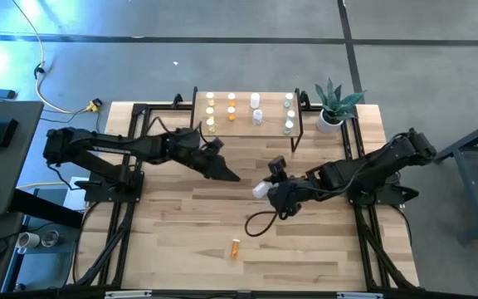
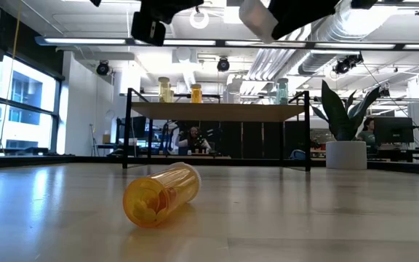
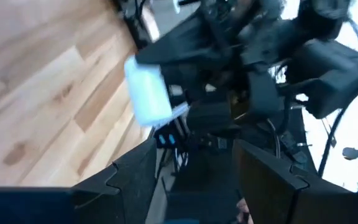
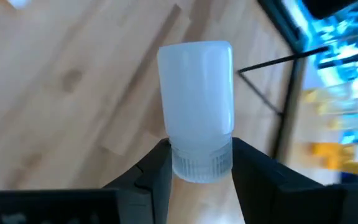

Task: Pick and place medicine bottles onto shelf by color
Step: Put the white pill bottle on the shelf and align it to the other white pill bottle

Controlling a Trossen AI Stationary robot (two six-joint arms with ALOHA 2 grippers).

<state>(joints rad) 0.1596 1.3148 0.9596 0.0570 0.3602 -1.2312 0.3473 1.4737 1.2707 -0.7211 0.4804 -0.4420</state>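
Nearest, on its side on the table (image 1: 181, 232): an orange bottle (image 1: 236, 247), capped, not yet picked. Mid-table, above the surface: right gripper (image 1: 265, 190) clamped on the ribbed cap of a white bottle (image 4: 196, 106). Just to its left, raised off the table: left gripper (image 1: 229, 173), fingers (image 3: 129, 180) parted, empty. Farthest: the shelf (image 1: 272, 115), already stocked in colour groups — yellow, orange, white, greenish. Step in hand, judged: carrying the white bottle. Next needed: left gripper to close in and take the white bottle from the right.
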